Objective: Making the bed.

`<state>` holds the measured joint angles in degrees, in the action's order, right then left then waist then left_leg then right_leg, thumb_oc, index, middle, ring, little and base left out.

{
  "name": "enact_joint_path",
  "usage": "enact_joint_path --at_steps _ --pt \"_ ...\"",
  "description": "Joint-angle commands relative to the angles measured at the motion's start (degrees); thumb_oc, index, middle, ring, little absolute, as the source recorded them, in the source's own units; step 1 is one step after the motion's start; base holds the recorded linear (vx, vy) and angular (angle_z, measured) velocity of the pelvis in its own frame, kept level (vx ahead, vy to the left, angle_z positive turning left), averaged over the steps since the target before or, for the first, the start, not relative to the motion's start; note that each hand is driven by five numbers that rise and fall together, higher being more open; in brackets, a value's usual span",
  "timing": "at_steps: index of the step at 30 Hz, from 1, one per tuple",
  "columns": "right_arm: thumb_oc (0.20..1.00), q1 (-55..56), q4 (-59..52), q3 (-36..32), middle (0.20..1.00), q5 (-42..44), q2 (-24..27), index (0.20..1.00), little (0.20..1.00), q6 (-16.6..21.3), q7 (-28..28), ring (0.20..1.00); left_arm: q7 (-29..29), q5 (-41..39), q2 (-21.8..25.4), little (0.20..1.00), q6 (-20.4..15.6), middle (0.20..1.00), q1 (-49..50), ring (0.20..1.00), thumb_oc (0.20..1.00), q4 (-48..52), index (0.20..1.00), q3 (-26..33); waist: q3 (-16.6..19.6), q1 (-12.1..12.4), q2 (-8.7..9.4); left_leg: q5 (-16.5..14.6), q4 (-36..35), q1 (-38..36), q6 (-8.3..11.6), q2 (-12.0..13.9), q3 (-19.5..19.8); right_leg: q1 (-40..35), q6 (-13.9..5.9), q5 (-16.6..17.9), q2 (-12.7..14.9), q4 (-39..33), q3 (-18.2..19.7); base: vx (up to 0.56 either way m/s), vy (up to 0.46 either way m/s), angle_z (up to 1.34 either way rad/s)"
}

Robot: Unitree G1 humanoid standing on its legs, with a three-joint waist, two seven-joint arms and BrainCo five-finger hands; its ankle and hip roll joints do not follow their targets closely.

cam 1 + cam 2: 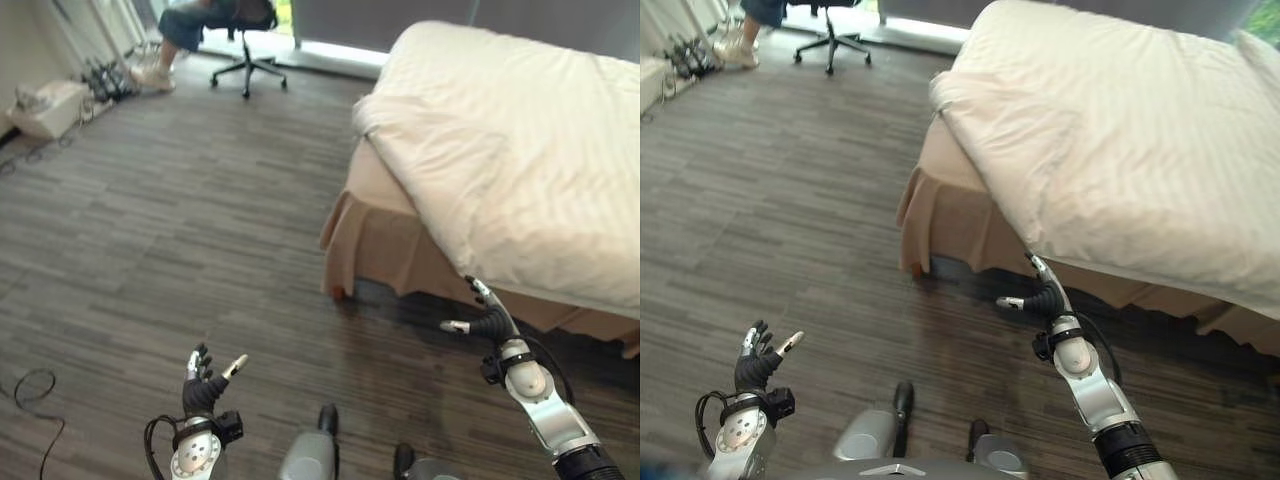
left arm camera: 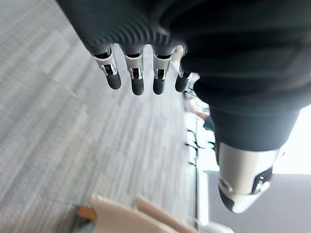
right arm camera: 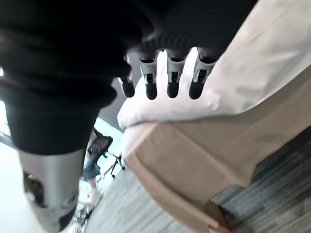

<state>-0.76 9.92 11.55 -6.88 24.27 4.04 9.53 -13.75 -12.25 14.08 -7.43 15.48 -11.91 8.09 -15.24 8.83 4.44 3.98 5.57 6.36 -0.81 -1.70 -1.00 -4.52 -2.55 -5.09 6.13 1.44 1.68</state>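
We see the bed (image 1: 520, 150) filling the upper right of the left eye view, its white duvet (image 1: 1120, 140) lying over the top with one corner folded back near the bed's near-left corner. A tan skirt (image 1: 375, 245) hangs below the duvet down to the grey wood floor (image 1: 180, 220).

Our right hand (image 1: 487, 318) is raised at the lower right of that view, just short of the duvet's hanging edge and not touching it; its fingers are straight and spread, the thumb out to the side. Our left hand (image 1: 203, 385) sits at the lower left over the floor, well apart from the bed, fingers loosely apart and holding nothing.

The right wrist view shows what the head views do not: the folded duvet corner (image 3: 160, 104) close up past the straight fingers (image 3: 174, 82), and the skirt's corner reaching a small wooden foot (image 3: 216, 223). The left wrist view shows its relaxed fingers (image 2: 137, 80) over bare floor, with the bed's corner (image 2: 126, 218) at the lower edge.

At the upper left of the left eye view, a seated person (image 1: 185, 30) occupies an office chair (image 1: 248, 50).
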Motion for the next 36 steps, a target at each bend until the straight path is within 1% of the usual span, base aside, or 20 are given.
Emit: enact_joint_path --at_steps 1,6,7,9,10,11,12,13,15,16,17,19,24,26,27,28,31,34,35,36 --pt "1.0 -3.6 -2.1 -2.6 1.0 -1.5 0.1 1.0 1.0 3.4 2.1 1.0 0.9 3.0 3.5 1.0 -4.5 1.0 1.7 1.0 1.0 8.0 1.0 0.0 1.0 0.5 0.4 0.0 -6.5 3.6 4.3 1.2 5.7 -5.9 -0.58 -4.1 -3.4 -4.3 -3.1 0.13 0.207 0.01" --pt "1.0 -0.6 -2.7 -3.3 1.0 -2.3 -2.3 1.0 1.0 3.9 0.9 1.0 3.7 5.4 7.7 1.0 -3.6 1.0 2.2 1.0 1.0 11.6 1.0 -0.7 2.2 0.4 3.58 -1.2 -7.4 -0.6 2.1 1.1 5.7 -1.9 -3.69 -4.4 -0.4 6.9 -2.6 0.2 0.268 -0.08" --pt "1.0 -1.6 -2.6 -2.1 1.0 -2.6 -3.0 1.0 1.0 3.8 0.7 1.0 3.2 5.7 9.0 1.0 -3.3 1.0 2.6 1.0 1.0 11.7 1.0 -0.5 0.9 0.1 3.57 -2.1 -7.4 -2.6 1.18 1.9 5.1 1.5 -5.32 0.3 0.5 15.3 -3.7 0.14 0.249 -0.17" --pt "1.0 -2.4 -2.4 -1.6 1.0 -2.8 -3.5 1.0 1.0 3.8 1.0 1.0 2.7 5.9 9.4 1.0 -3.2 1.0 2.6 1.0 1.0 11.3 1.0 -0.4 0.4 0.5 3.39 -2.3 -7.6 -3.4 0.99 2.9 4.5 3.4 -5.41 1.2 1.1 18.7 -5.2 0.09 0.137 -0.49" --pt "1.0 -2.6 -3.0 -1.2 1.0 -3.1 -4.2 1.0 1.0 4.0 1.0 1.0 2.8 6.2 9.6 1.0 -3.1 1.0 3.5 1.0 1.0 11.3 1.0 -0.2 0.1 0.9 3.23 -3.2 -7.9 -4.8 0.74 4.3 3.3 5.0 -5.03 1.6 2.7 20.9 -10.4 0.08 0.061 -0.44" --pt "1.0 -2.5 -3.1 -1.2 1.0 -3.1 -4.2 1.0 1.0 4.0 1.0 1.0 2.8 6.2 9.6 1.0 -3.1 1.0 3.5 1.0 1.0 11.3 1.0 -0.2 0.1 0.8 3.25 -3.2 -7.9 -4.8 0.76 4.3 3.4 5.0 -5.02 1.6 2.7 21.0 -10.5 0.15 0.088 -0.29" --pt "1.0 -2.3 -3.4 -1.3 1.0 -3.2 -4.2 1.0 1.0 4.2 1.1 1.0 3.1 6.4 9.5 1.0 -3.2 1.0 3.9 1.0 1.0 11.8 1.0 -0.3 0.1 0.7 3.64 -3.6 -8.3 -5.4 0.75 4.4 3.2 5.3 -4.7 1.3 2.3 20.1 -11.8 0.18 0.016 -0.28" --pt "1.0 -1.2 -3.6 -1.8 1.0 -2.8 -3.9 1.0 1.0 4.6 1.1 1.0 4.2 7.1 9.4 1.0 -3.1 1.0 4.7 1.0 1.0 12.4 1.0 -0.9 0.2 0.2 4.66 -4.5 -8.5 -6.4 0.83 4.4 3.4 6.4 -3.99 0.0 -0.7 16.5 -12.0 0.18 0.018 -0.23" --pt "1.0 -1.1 -3.6 -1.8 1.0 -2.8 -3.8 1.0 1.0 4.6 1.1 1.0 4.2 7.1 9.4 1.0 -3.1 1.0 4.8 1.0 1.0 12.4 1.0 -0.9 0.2 0.2 4.62 -4.5 -8.5 -6.4 0.84 4.4 3.4 6.3 -3.98 0.0 -0.8 16.4 -12.0 0.16 -0.033 0.0" --pt "1.0 -0.5 -3.8 -2.1 1.0 -0.8 -3.3 1.0 1.0 5.0 0.9 1.0 5.0 7.9 9.8 1.0 -2.6 1.0 4.9 1.0 1.0 11.9 1.0 -1.9 0.1 -0.6 6.34 -5.6 -8.7 -7.4 1.3 4.0 3.0 8.2 -3.75 0.4 -3.2 7.8 -12.6 0.21 -0.063 0.06" --pt "1.0 -0.4 -3.8 -2.1 1.0 -0.8 -3.3 1.0 1.0 5.0 0.9 1.0 5.0 7.9 9.8 1.0 -2.6 1.0 5.0 1.0 1.0 11.8 1.0 -1.9 0.1 -0.6 6.16 -5.8 -8.7 -7.6 1.39 4.3 3.0 7.7 -3.7 0.8 -3.6 6.9 -12.7 0.33 -0.124 0.0" --pt "1.0 -1.0 -3.7 -0.8 1.0 0.4 -4.2 1.0 1.0 5.1 1.0 1.0 4.9 9.2 9.5 1.0 -2.3 1.0 4.4 1.0 1.0 9.8 1.0 -2.8 -0.2 0.0 7.97 -9.1 -5.9 -9.0 2.45 5.1 0.4 7.5 -4.73 3.7 -1.9 -0.9 -19.5 0.26 -0.185 -0.08" --pt "1.0 0.3 -2.7 0.8 1.0 1.0 -4.8 1.0 1.0 5.8 0.2 1.0 6.3 9.8 7.7 1.0 -3.1 1.0 7.3 1.0 1.0 10.2 1.0 -3.5 1.9 0.9 9.07 -14.3 0.8 -10.5 3.8 6.7 -1.4 3.4 -3.52 4.3 -2.3 -3.5 -16.9 0.26 -0.137 -0.14" --pt "1.0 0.2 -2.8 1.4 1.0 1.1 -4.7 1.0 1.0 5.9 -0.2 1.0 6.3 9.9 7.8 1.0 -3.1 1.0 7.5 1.0 1.0 9.9 1.0 -3.6 2.0 1.2 8.77 -14.6 6.2 -9.2 4.58 7.6 -1.7 2.5 -2.88 4.2 -2.8 -4.1 -16.1 0.13 -0.089 -0.14" --pt "1.0 -0.3 -3.0 2.2 1.0 1.6 -4.2 1.0 1.0 5.8 -0.3 1.0 6.3 9.5 8.1 1.0 -2.9 1.0 7.4 1.0 1.0 9.4 1.0 -3.9 0.6 2.3 8.07 -11.4 18.6 -3.7 5.65 8.8 -0.5 0.7 -1.11 3.7 -3.7 -4.5 -15.1 0.05 -0.077 -0.31" --pt "1.0 -0.9 -3.1 2.2 1.0 1.8 -3.6 1.0 1.0 6.0 0.1 1.0 6.1 9.4 8.3 1.0 -2.8 1.0 6.7 1.0 1.0 8.9 1.0 -4.4 -0.6 3.0 8.18 -8.1 23.1 -0.7 5.7 8.2 1.5 0.2 -0.26 3.7 -3.6 -4.7 -14.5 0.04 -0.074 -0.4" --pt "1.0 -1.5 -3.5 1.9 1.0 2.6 -3.3 1.0 1.0 6.0 0.2 1.0 5.8 9.2 8.3 1.0 -2.7 1.0 5.4 1.0 1.0 7.6 1.0 -5.2 -2.1 3.1 8.45 -8.6 28.4 4.4 4.63 6.8 3.9 -0.4 0.18 3.2 -3.7 -5.5 -14.4 0.01 -0.017 -0.28" --pt "1.0 -1.7 -3.8 1.9 1.0 3.1 -3.0 1.0 1.0 6.1 0.0 1.0 5.8 8.7 7.8 1.0 -2.5 1.0 4.7 1.0 1.0 6.5 1.0 -6.1 -2.7 3.2 8.4 -10.1 24.8 6.1 4.4 5.9 4.3 -0.5 -0.19 2.8 -3.4 -5.9 -13.5 0.08 0.071 -0.39" --pt "1.0 -2.0 -3.4 1.9 1.0 3.5 -2.3 1.0 1.0 6.1 -0.3 1.0 6.2 8.8 7.6 1.0 -2.0 1.0 4.3 1.0 1.0 5.1 1.0 -7.1 -2.3 2.9 7.85 -11.7 17.0 5.3 4.29 5.0 4.3 -0.4 -0.7 2.4 -3.4 -6.2 -12.6 0.27 0.287 -0.37" --pt "1.0 -2.5 -2.9 2.2 1.0 3.7 -1.9 1.0 1.0 6.3 -0.5 1.0 6.3 9.4 7.5 1.0 -1.8 1.0 3.7 1.0 1.0 3.3 1.0 -7.8 -1.7 3.1 6.53 -8.2 5.6 3.5 4.35 2.9 5.8 -0.5 -0.94 1.9 -4.3 -6.3 -10.9 0.27 0.349 -0.2"
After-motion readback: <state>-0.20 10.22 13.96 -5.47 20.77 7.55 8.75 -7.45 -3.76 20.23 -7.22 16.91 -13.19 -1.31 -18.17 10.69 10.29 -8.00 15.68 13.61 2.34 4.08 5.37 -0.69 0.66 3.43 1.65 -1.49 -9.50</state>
